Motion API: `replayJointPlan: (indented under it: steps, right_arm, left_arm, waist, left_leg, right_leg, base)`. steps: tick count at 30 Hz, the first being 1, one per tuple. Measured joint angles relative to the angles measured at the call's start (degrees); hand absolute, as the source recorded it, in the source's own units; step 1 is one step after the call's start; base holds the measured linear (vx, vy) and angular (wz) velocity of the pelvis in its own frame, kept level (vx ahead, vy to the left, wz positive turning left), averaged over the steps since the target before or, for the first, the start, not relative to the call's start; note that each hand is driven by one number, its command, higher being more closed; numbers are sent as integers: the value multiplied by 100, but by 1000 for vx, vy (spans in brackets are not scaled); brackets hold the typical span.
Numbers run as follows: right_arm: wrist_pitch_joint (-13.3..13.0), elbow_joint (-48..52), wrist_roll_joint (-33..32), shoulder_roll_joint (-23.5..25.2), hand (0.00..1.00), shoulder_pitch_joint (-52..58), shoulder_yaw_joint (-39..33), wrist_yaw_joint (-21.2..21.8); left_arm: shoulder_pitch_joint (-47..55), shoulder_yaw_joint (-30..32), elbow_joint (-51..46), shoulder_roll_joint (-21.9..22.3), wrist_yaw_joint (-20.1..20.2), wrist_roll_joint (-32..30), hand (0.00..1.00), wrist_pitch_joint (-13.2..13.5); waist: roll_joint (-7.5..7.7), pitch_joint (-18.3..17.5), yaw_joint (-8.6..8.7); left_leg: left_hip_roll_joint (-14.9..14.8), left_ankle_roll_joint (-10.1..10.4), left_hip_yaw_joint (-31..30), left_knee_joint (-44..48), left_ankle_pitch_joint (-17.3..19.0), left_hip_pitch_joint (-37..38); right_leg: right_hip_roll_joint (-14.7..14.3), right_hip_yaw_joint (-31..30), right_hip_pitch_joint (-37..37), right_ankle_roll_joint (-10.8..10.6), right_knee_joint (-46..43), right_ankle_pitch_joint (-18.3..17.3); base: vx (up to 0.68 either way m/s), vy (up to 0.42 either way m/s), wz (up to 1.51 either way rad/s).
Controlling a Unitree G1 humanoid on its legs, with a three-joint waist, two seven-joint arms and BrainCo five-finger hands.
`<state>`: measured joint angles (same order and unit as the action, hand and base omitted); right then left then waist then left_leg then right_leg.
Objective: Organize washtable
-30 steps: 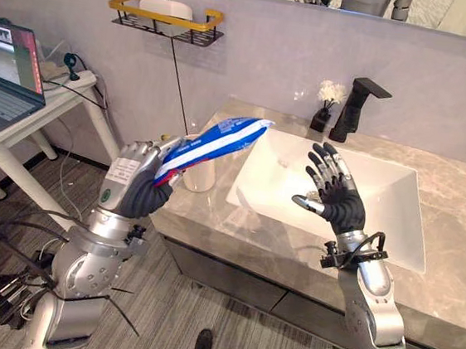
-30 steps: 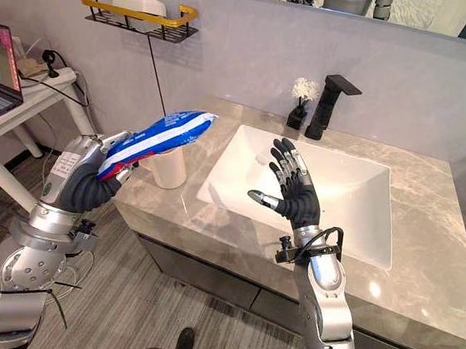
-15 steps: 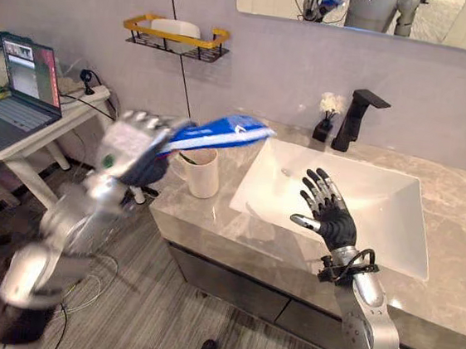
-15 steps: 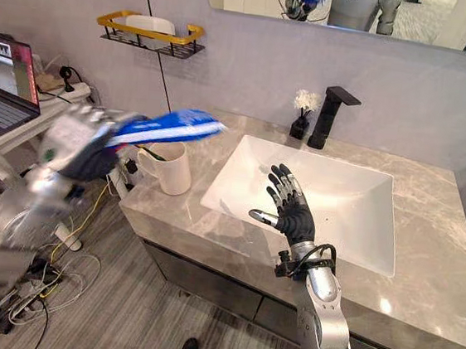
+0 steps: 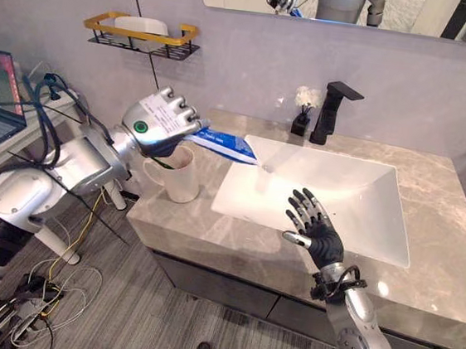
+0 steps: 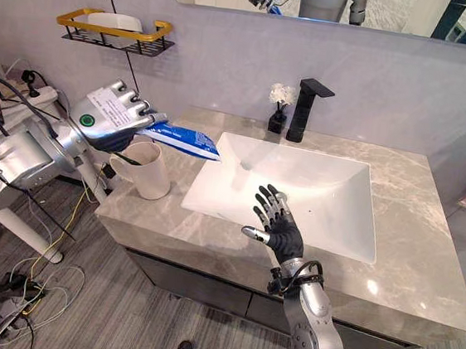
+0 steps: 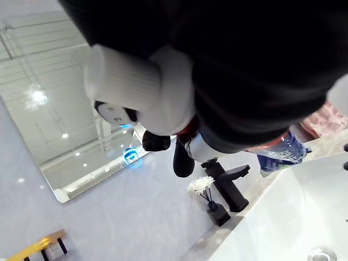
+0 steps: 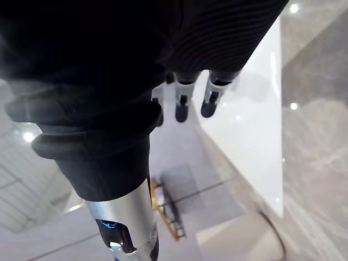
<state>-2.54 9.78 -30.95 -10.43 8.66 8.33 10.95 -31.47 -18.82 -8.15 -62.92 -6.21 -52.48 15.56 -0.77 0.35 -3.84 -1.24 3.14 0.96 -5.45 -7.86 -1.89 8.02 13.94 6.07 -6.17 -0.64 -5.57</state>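
A toothpaste tube (image 5: 226, 145) is held at its near end by the L hand (image 5: 162, 124), w/ the fingers curled tight round it. Tube and hand are carried in the air, just above a white mug (image 5: 181, 177) that stands on the counter (image 5: 423, 269) near its L edge. The R hand (image 5: 317, 235) is raised over the front rim of the sink (image 5: 355, 204), w/ fingers spread open and nothing held. Main risk, as judged: the tube is gripped by one end only, so most of its length is unsupported. If the grip is eased early, it could be dropped into the sink or onto the counter. If the mug is the intended holder, the tube must first be swung to near vertical. A lowering done while it lies flat would prob. catch the rim, and the mug could be tipped or shoved off the nearby counter edge. A black faucet (image 5: 336, 110) and a small flower vase (image 5: 304, 107) are well apart at the back, so little danger is seen there. The tube's long axis is approx. horizontal, dipped slightly at the free end. That end is pointed to the robot's R, over the L rim of the sink. It looks flat, so it is poss. the crimped end, but this cannot be confirmed.
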Motion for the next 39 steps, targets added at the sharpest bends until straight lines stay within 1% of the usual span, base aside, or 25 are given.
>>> replayJointPlan:
  steps: [4, 7, 10, 13, 16, 18, 21, 25, 26, 27, 28, 29, 30, 34, 37, 39]
  right_arm:
    - [-27, -3, 2, -3, 0, 71, 76, 48]
    - [-64, -7, 3, 10, 0, 77, 167, 49]
    - [-95, -70, 4, 92, 0, 85, 196, 50]
    - [-98, -171, 4, 107, 0, 84, 242, 48]
    - [-98, -186, 4, 101, 0, 87, 375, 49]
    - [-98, -186, 3, 107, 0, 90, 412, 52]
    - [-98, -187, 3, 102, 0, 90, 450, 52]
    - [-100, -187, 3, 88, 0, 131, 470, 51]
    - [-100, -189, 3, 89, 0, 157, 476, 51]
    - [-104, -203, 2, 89, 0, 176, 494, 51]
    - [-108, -226, 2, 86, 0, 189, 510, 49]
    - [-108, -279, 2, 61, 0, 207, 543, 45]
    - [-107, -287, 0, 8, 0, 248, 554, 48]
    - [-111, -315, -51, -26, 0, 279, 484, 48]
    - [-141, -324, -55, -34, 0, 282, 471, 49]
    - [-200, -323, -70, -91, 0, 280, 465, 51]
  left_arm:
    - [-196, 0, 189, -59, -163, -104, 100, -14]
    - [-589, 2, 593, -100, -296, -251, 100, -141]
    - [-1048, 53, 822, -357, -516, -419, 100, -391]
    - [-1294, 142, 856, -459, -667, -450, 100, -515]
    - [-1436, 149, 874, -710, -729, -452, 100, -531]
    - [-1546, 146, 972, -961, -751, -472, 100, -530]
    - [-1611, 145, 1123, -1205, -690, -573, 100, -540]
    - [-1543, 143, 1325, -1454, -380, -688, 100, -544]
    - [-1352, 250, 1318, -1463, -374, -694, 100, -551]
    - [-1003, 484, 1311, -1425, -382, -694, 100, -560]
    - [-831, 538, 1305, -1398, -396, -705, 100, -558]
    - [-558, 547, 1329, -1402, -442, -859, 100, -558]
    - [-422, 525, 1330, -1402, -351, -901, 100, -448]
    - [-422, 307, 1376, -1479, -189, -913, 100, -292]
    - [-414, 308, 1416, -1495, -124, -917, 100, -275]
    - [-313, 337, 1450, -1551, -105, -928, 100, -273]
  waist:
    - [2, -1, -6]
    - [4, -1, -13]
    - [17, -2, -16]
    - [18, -2, -22]
    - [17, -2, -17]
    - [15, -3, -25]
    - [10, -4, -25]
    - [-5, 2, -48]
    - [-11, 1, -45]
    - [-42, -6, -30]
    - [-55, -7, -29]
    - [-68, -1, -25]
    - [-70, -2, -31]
    - [-95, -8, -43]
    - [-135, -14, -43]
    - [-197, -18, -52]
  left_leg:
    - [-1, -1, 16, 0, 12, 0]
    - [-8, 0, 30, 0, 22, -1]
    - [-7, -3, 42, 0, 35, -1]
    - [-7, -3, 44, 0, 38, -1]
    - [-12, 0, 56, 0, 40, -1]
    - [-13, -1, 62, 0, 40, -1]
    - [-13, -1, 62, 0, 41, -1]
    - [-13, 24, 59, 0, 61, -2]
    - [-11, 23, 60, 0, 62, -1]
    - [-9, 22, 64, 0, 63, -1]
    - [-10, 21, 65, 0, 63, -1]
    - [-12, 21, 66, 0, 62, -1]
    - [-11, 22, 70, 0, 62, -1]
    - [-5, 15, 74, 0, 58, -1]
    - [-7, 16, 85, 0, 61, -1]
    - [-10, 12, 117, 0, 78, -1]
  right_leg:
    - [-2, -16, -1, -15, 24, 10]
    - [-8, -30, -3, -25, 35, 21]
    - [-6, -43, -10, -25, 34, 21]
    - [-5, -43, -10, -25, 34, 21]
    - [-7, -56, -19, -24, 32, 21]
    - [-7, -65, -24, -24, 26, 21]
    - [-6, -65, -25, -24, 19, 21]
    - [-1, -62, -29, -19, -1, 17]
    - [2, -62, -34, -16, -12, 15]
    - [7, -63, -44, -14, -21, 13]
    - [7, -64, -46, -14, -21, 13]
    - [5, -66, -50, -15, -20, 13]
    - [5, -71, -53, -14, -18, 13]
    - [10, -76, -54, -15, -16, 14]
    - [9, -92, -63, -15, -14, 14]
    - [9, -131, -82, -15, -15, 14]
  base:
    - [7, -6, -2]
    - [-5, -4, -1]
    - [-4, -3, -1]
    - [0, 0, 0]
    - [-5, -4, -1]
    - [0, 0, 0]
    - [0, 0, 0]
    - [0, 0, 0]
    - [0, 0, 0]
    - [0, 0, 0]
    - [0, 0, 0]
    - [0, 0, 0]
    - [0, 0, 0]
    - [0, 0, 0]
    - [0, 0, -1]
    - [0, 0, -8]
